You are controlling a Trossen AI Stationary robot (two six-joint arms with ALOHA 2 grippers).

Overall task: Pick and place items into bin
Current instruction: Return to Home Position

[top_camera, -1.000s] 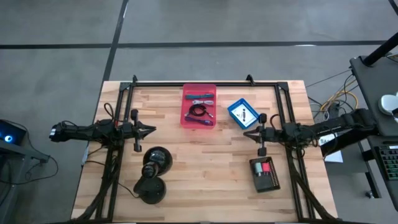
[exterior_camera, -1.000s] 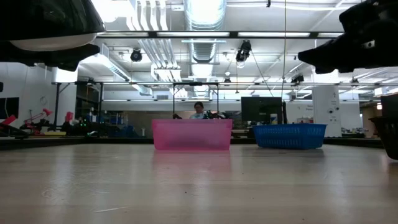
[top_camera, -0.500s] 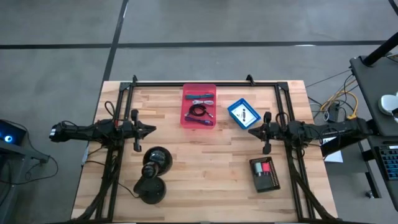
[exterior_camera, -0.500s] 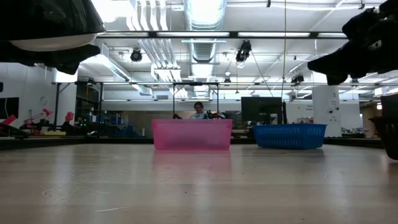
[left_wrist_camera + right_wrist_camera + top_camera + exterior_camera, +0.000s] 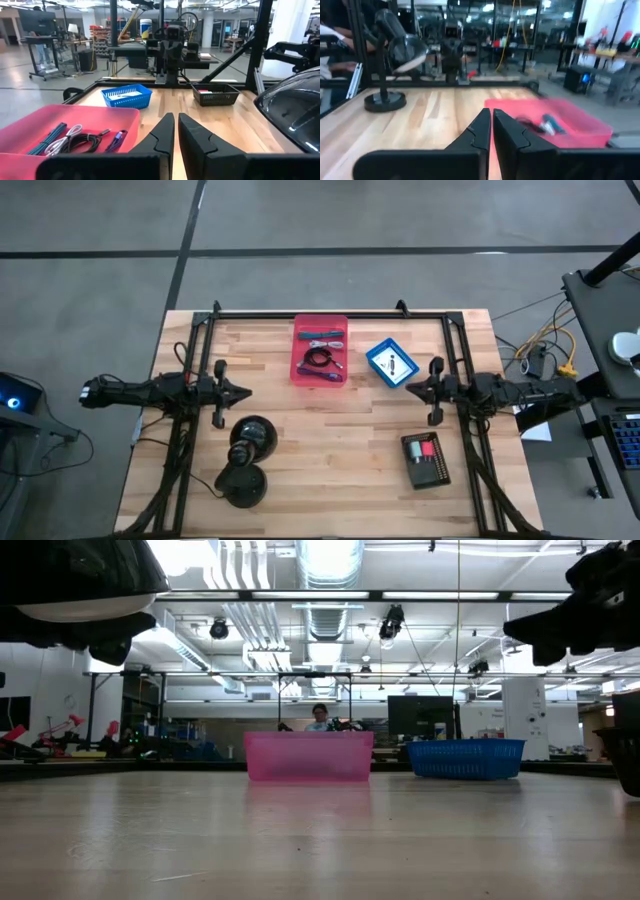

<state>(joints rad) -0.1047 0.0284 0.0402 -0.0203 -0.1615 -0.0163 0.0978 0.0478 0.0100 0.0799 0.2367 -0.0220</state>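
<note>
Hovering over table (image 5: 330, 450): left hand (image 5: 243, 391) & right hand (image 5: 410, 387), both w/ fingers together.

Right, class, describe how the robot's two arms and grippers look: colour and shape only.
The left arm and right arm are dark, slim and jointed. The left gripper and right gripper each have a short crossbar and two black fingers tapering to blunt tips.

From table height, the pink plastic bin (image 5: 308, 756) hides its contents behind its front wall, as does the blue mesh basket (image 5: 465, 758). The dark bin (image 5: 630, 755) is cut by that picture's right edge. In the right wrist view, a teal shape (image 5: 551, 123) inside the pink bin is blurred. From above, we cannot identify the pale piece (image 5: 393, 363) in the blue basket.
</note>
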